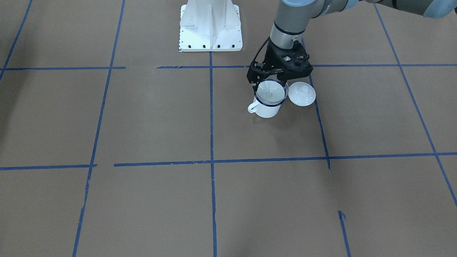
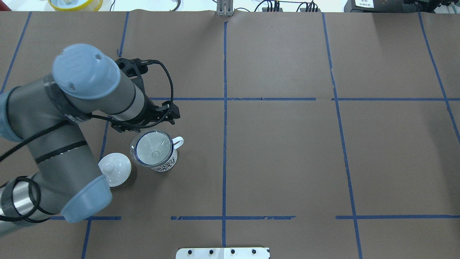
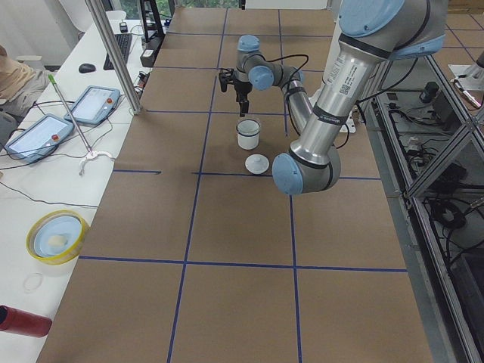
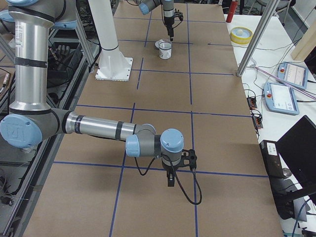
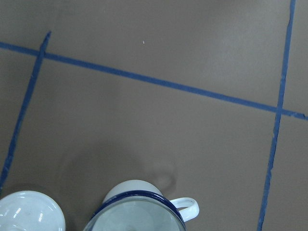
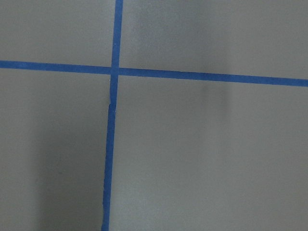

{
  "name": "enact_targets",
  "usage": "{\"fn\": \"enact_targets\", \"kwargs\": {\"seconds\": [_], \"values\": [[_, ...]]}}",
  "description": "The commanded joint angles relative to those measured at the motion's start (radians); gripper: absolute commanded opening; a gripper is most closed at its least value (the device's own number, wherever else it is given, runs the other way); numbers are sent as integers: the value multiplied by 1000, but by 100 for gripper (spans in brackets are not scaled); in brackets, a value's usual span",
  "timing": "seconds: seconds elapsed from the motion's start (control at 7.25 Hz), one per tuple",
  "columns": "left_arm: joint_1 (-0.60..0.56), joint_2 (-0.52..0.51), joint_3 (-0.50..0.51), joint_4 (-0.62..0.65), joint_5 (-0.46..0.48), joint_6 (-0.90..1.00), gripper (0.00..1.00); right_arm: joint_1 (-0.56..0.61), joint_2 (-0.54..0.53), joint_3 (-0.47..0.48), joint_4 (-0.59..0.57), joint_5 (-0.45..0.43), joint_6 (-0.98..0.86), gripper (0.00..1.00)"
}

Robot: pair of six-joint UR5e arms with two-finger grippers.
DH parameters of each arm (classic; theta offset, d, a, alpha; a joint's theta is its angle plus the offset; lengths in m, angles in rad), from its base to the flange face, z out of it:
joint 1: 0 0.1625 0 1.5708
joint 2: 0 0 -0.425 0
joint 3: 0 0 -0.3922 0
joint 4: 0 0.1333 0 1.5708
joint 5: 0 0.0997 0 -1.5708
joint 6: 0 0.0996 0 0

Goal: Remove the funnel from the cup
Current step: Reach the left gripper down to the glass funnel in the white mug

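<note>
The white cup (image 1: pixel 266 109) with a dark blue rim stands on the table, its handle toward the table's middle. The clear funnel (image 1: pixel 271 93) sits in its mouth, also in the overhead view (image 2: pixel 152 148). My left gripper (image 1: pixel 271 82) hangs right over the funnel's robot-side rim. It is open. The left wrist view shows the cup's rim (image 5: pixel 126 188) and handle and part of the white lid at the bottom edge. My right gripper (image 4: pixel 170 183) hovers low over bare table far away; I cannot tell its state.
A white round knobbed lid (image 1: pixel 302 94) lies on the table right beside the cup, on the side away from its handle. The white robot base plate (image 1: pixel 210 32) stands behind. Blue tape lines cross the brown table. A yellow bowl (image 3: pixel 57 236) sits on the side bench.
</note>
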Motion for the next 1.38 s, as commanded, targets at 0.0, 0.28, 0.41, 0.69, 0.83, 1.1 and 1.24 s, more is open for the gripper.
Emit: {"fn": "enact_targets", "kwargs": {"seconds": [0.0, 0.28, 0.41, 0.69, 0.83, 1.1, 1.24], "values": [[46, -22, 73, -5, 42, -8, 94, 0, 0, 0, 0, 0, 0, 100], [81, -29, 96, -16, 42, -8, 85, 0, 0, 2, 0, 0, 0, 100], [81, -32, 97, -16, 41, -8, 77, 0, 0, 0, 0, 0, 0, 100], [81, -32, 95, -16, 39, -5, 38, 0, 0, 2, 0, 0, 0, 100], [81, -32, 87, -14, 41, -5, 0, 0, 0, 0, 0, 0, 0, 100], [81, -31, 77, -11, 42, 0, 0, 0, 0, 0, 0, 0, 0, 100], [80, -31, 69, -6, 42, 1, 0, 0, 0, 0, 0, 0, 0, 100]]}}
